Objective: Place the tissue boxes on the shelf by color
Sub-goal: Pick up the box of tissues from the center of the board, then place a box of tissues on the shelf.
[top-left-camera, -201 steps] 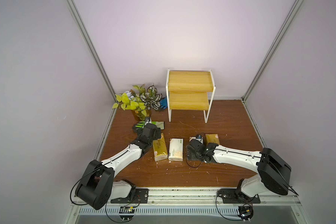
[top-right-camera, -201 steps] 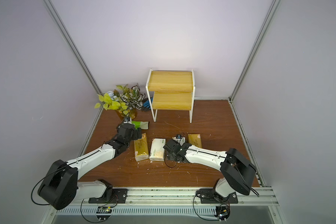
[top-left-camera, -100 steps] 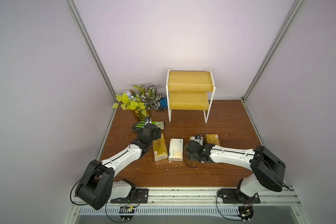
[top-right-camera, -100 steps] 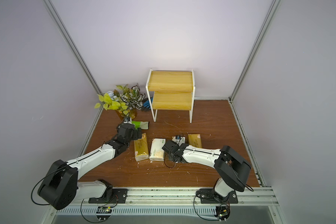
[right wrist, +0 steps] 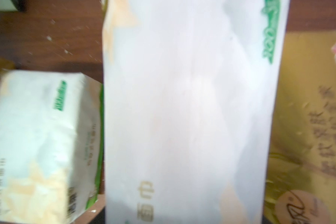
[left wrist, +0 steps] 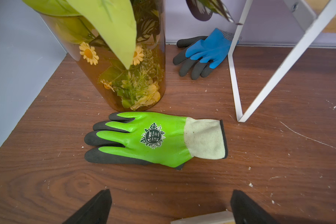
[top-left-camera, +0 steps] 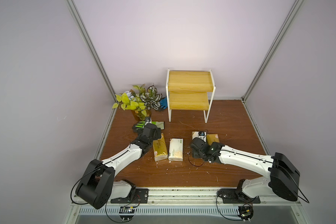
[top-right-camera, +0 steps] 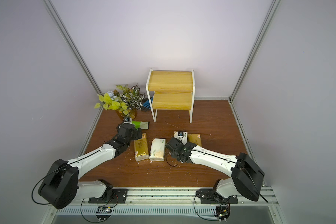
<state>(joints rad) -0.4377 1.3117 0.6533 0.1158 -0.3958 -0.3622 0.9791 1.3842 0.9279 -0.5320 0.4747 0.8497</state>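
Since the shelf (top-left-camera: 189,88) at twelve o'clock stands bare, nothing is sorted: three tissue boxes (top-left-camera: 176,149) lie on the worktop (top-left-camera: 231,126) and a fourth is lifted. The left pincer (left wrist: 170,192) hangs spread and empty; the right pincer (top-left-camera: 197,146) holds the lifted white one.

In both top views we look down and forward from high above the front rail (top-left-camera: 182,194), two nearly equal pictures taking in the whole table (top-left-camera: 231,120) and the shelf (top-left-camera: 188,88) by the back wall (top-left-camera: 182,38). Our left wrist camera sits low over the table, facing the green glove (left wrist: 144,141), which the top views share. Our right wrist camera presses very near a white tissue pack (right wrist: 182,116), blurred, between another white pack (right wrist: 37,135) and a gold pack (right wrist: 308,135)
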